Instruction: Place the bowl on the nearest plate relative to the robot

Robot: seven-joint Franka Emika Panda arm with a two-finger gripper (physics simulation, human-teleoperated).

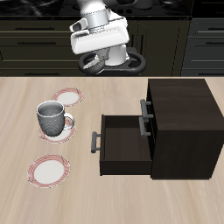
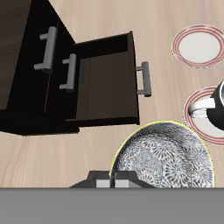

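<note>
The speckled bowl (image 2: pixel 163 163) hangs aloft, well apart from the flat red-rimmed plate (image 1: pixel 67 95).

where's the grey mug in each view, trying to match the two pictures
Exterior view: the grey mug stands on the patterned disc, a little way off from the open drawer.
Wrist view: the grey mug is cut off by the picture's edge, to the right of the open drawer.
Shared landmark: the drawer's handle, which faces the mug in both.
</note>
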